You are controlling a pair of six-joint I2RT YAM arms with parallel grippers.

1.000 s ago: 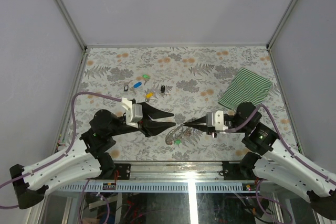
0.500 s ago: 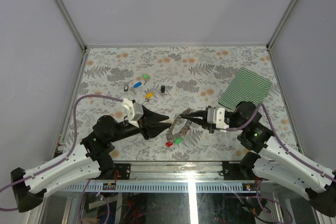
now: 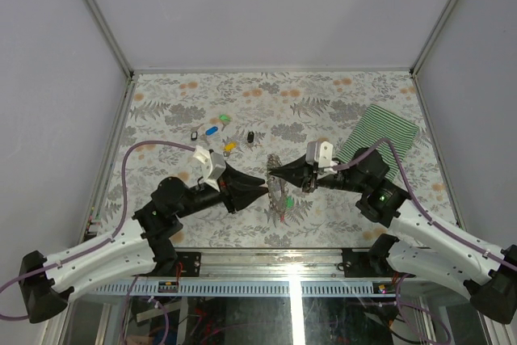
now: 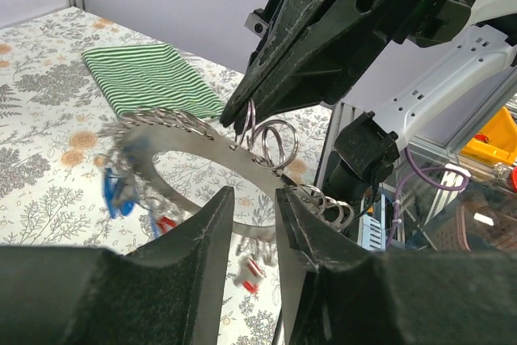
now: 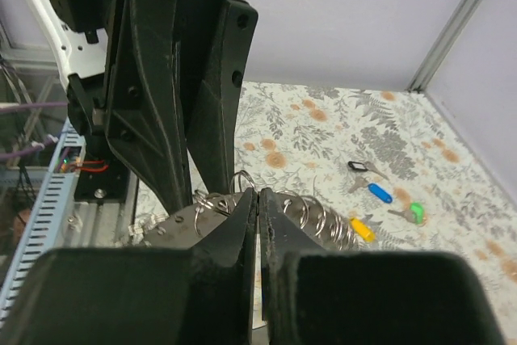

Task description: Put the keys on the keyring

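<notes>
Over the last second, the keyring [image 3: 280, 191] is being lifted clear of the table [image 3: 363, 94] and carried toward the middle by the right gripper [image 3: 271, 172], whose jaws are being kept fully closed on its rim. It is being held tilted in the air between the 2 arms. The left gripper [image 4: 254, 195] is being brought to its lower edge, jaws narrowly parted, nothing seen held. Loose keys [image 3: 220, 136] are being left farther back. Probably, the band should be centred in that gap before closing.
</notes>
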